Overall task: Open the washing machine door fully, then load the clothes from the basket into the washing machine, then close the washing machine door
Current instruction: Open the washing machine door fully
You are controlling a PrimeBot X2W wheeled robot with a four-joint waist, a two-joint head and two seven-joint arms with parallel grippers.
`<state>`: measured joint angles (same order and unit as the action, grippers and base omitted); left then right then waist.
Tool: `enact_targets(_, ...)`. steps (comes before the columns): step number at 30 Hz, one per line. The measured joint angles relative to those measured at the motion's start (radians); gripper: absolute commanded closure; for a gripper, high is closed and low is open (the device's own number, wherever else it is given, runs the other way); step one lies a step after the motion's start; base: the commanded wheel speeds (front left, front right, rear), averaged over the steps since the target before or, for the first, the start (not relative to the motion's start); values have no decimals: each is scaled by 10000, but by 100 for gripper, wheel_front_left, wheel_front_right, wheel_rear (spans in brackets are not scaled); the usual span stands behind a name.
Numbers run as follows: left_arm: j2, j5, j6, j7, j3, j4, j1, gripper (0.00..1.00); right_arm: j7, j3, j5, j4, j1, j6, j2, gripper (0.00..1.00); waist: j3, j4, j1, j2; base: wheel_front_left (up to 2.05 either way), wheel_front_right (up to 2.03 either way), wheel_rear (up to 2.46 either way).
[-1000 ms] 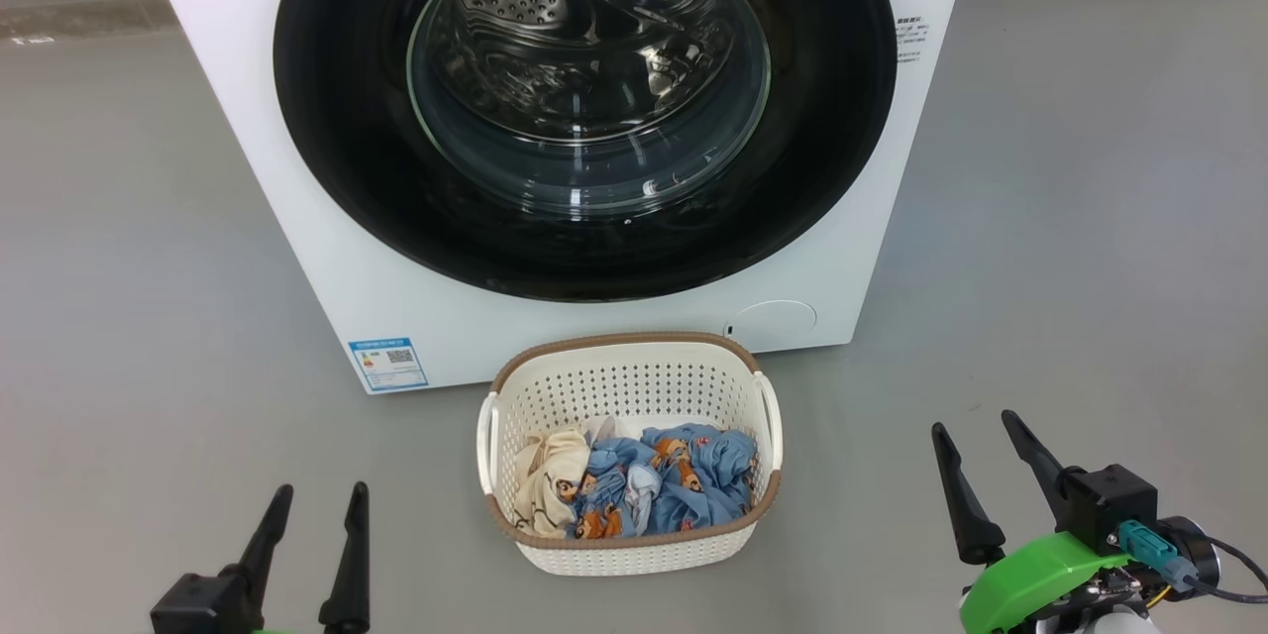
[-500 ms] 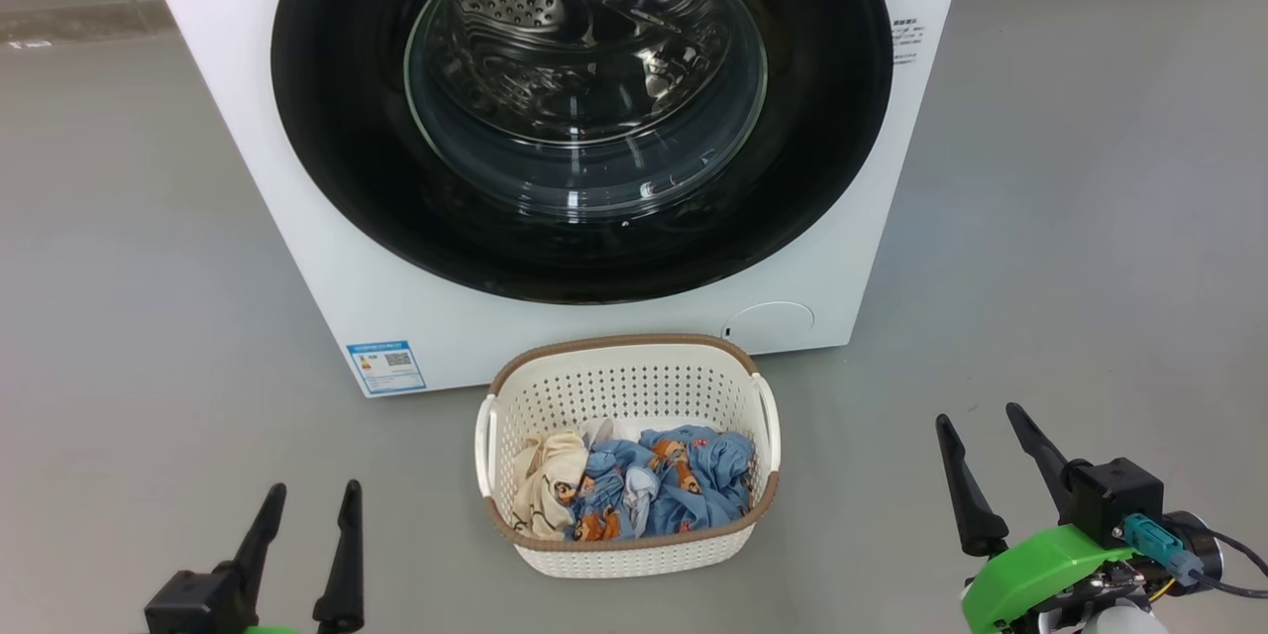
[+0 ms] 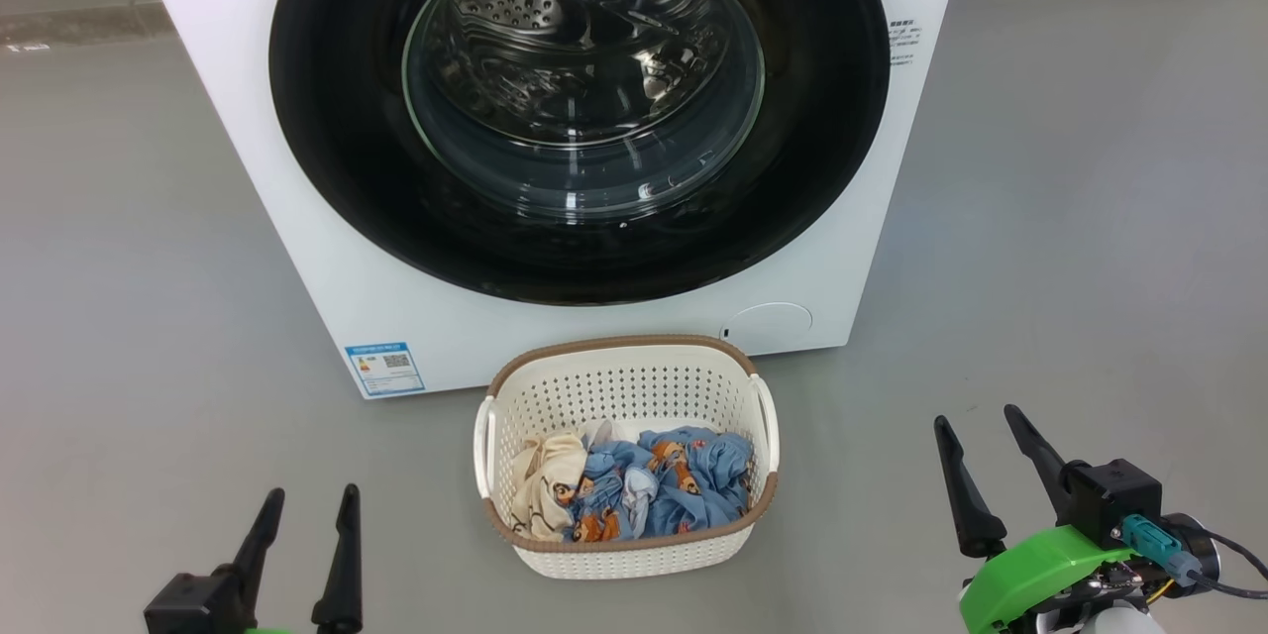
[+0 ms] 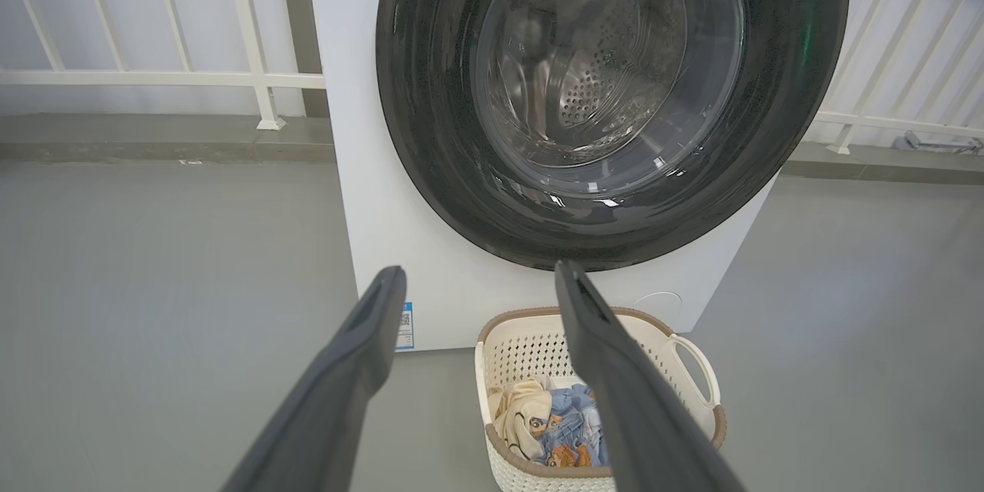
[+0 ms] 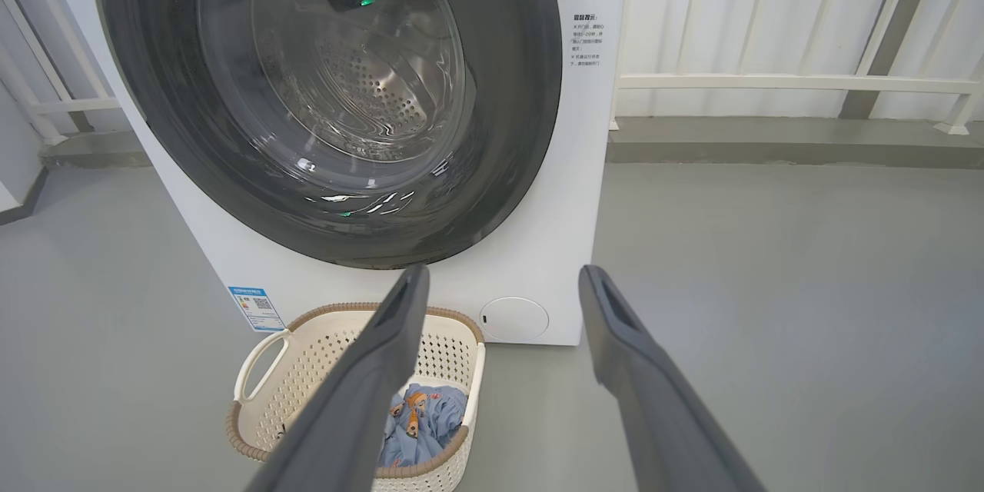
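Note:
The white washing machine [image 3: 297, 248] stands in front of me, and its door [image 3: 327, 149], with a black rim and a glass bowl, sits flush and closed. Directly below the door on the floor is the cream basket [image 3: 614, 347], holding light blue and cream clothes [image 3: 654, 490]. My left gripper [image 3: 312, 492] is open at the lower left, left of the basket and holding nothing. At the lower right my right gripper [image 3: 975, 415] is open too. In the left wrist view the open left gripper [image 4: 480, 269] points at the door [image 4: 430, 131] above the basket [image 4: 530, 315]. The right wrist view has the open right gripper [image 5: 503, 270] right of the basket [image 5: 307, 323].
Grey floor [image 3: 1090, 218] spreads on both sides of the machine. A white railing [image 4: 154, 79] and a low kerb [image 5: 769, 138] run behind it. A small blue label [image 3: 384, 369] sits at the machine's lower left corner.
The whole head view has shifted slightly, so the camera moved. Both grippers stay open and the door, basket and clothes are as before.

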<state>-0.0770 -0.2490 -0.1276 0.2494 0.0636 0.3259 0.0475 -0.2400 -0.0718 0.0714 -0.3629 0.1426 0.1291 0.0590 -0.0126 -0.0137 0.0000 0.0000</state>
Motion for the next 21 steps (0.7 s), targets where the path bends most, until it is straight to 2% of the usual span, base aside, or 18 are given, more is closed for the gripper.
enact_targets(10, 2, 125, 4, 0, -36, 21, 0, 0, -13, 2, 6, 4, -1, 0, -25, 0, 23, -19, 0, 0, 23, 24, -46)
enact_targets(21, 8, 182, 10, 0, -105, 23, 8, 0, -58, -4, 12, 12, -1, 0, -63, 0, 60, -53, 0, 0, 99, 99, -197)
